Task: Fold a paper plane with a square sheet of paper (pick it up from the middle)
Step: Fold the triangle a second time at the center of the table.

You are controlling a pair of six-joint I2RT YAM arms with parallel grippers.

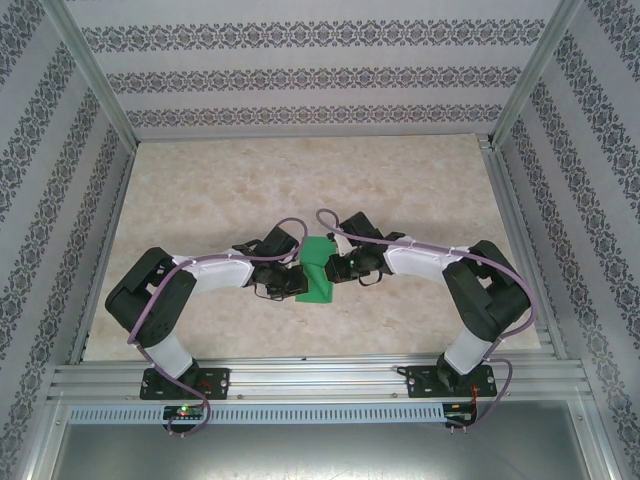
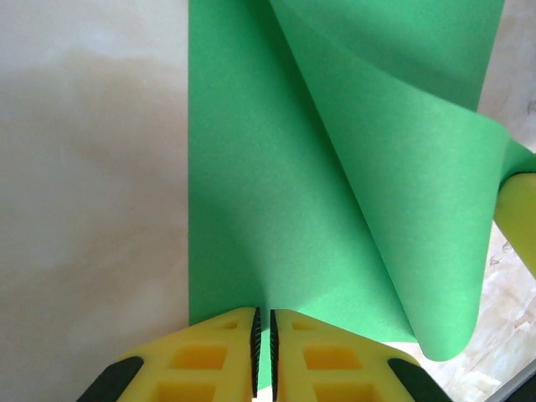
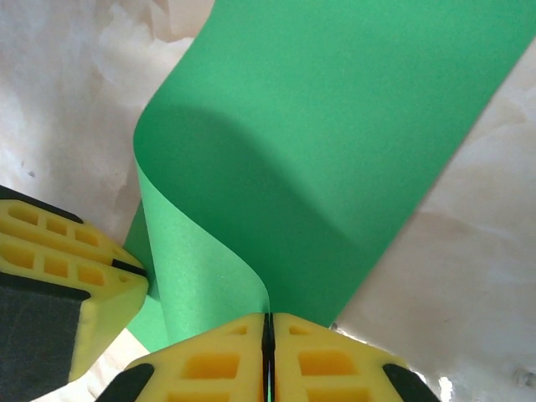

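Paper: the square sheet of paper [image 1: 318,268] sits mid-table [image 1: 250,190], directly between my two grippers. Part of it lies flat and part is curled up off the surface.
Left tool: the left gripper [image 2: 263,356] has its jaws pinched almost together on the near edge of the flat strip. I see a sliver of green in the gap, so I read it as gripping the sheet.
Right tool: the right gripper [image 3: 268,356] is clamped tight on the edge of the raised flap. The paper rolls up from its tips and arches over.
Axis: from above, the green shape looks longer front-to-back than side-to-side. My arms come in from either side, across that axis.
Bearing: from the left tips the flat strip runs straight ahead. The curl lies ahead and to the right, ending at the right gripper's finger [image 2: 521,209].
Nearer arm: neither, since both are already touching the paper.
Roles (my judgement): right holds the free flap, so it moves, and left anchors.
Next (my judgement): I carry the flap across toward the left side and lay it down, with the crease along the long axis.
Risk: if the anchor slips, the sheet skews.
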